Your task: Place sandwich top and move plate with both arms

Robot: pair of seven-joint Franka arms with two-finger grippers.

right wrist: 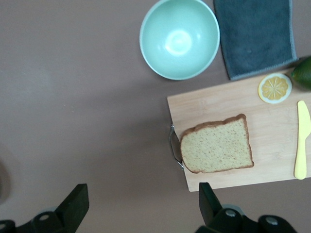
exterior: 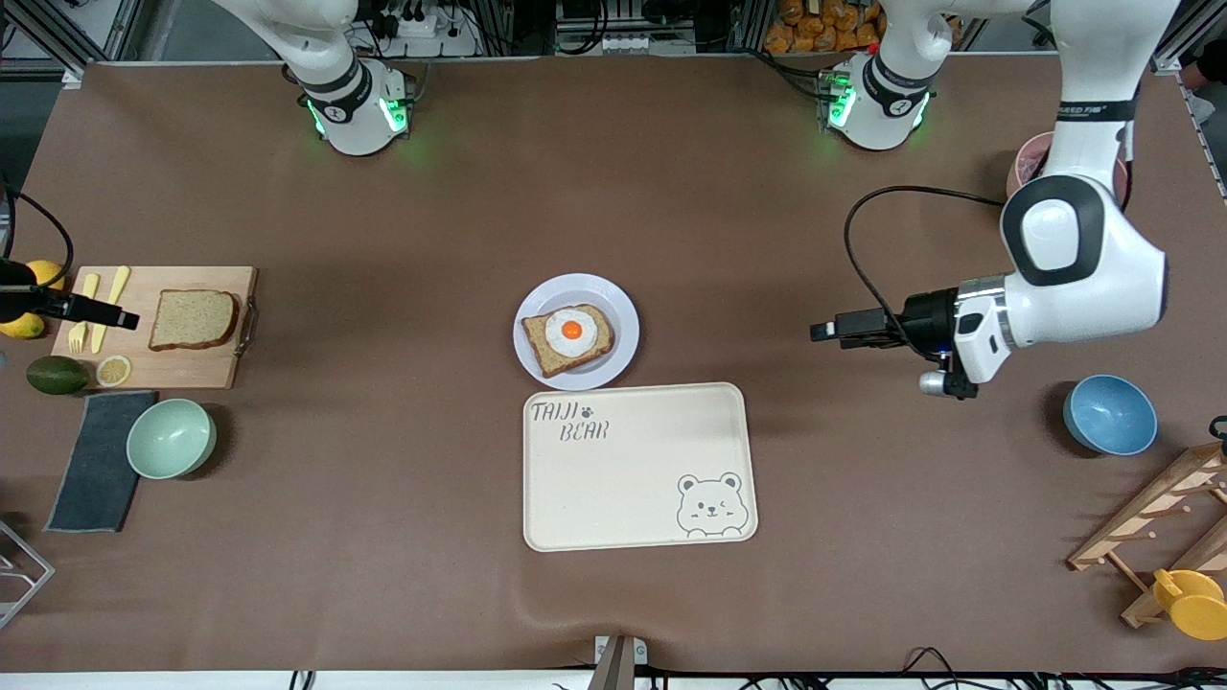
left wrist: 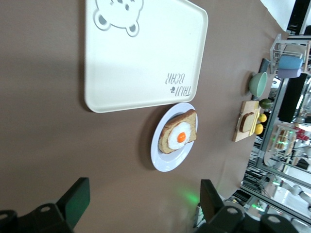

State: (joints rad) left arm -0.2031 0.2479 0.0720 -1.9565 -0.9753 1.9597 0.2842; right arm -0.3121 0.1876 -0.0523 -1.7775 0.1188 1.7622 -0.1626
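While sandwich top lies on board, right gripper w/ jaws spread hovers beside it.

the sandwich top is light brown with a darker crust. the plate is pale lavender-white. the tray is cream with a bear drawing. one bowl is mint green, another bowl blue.
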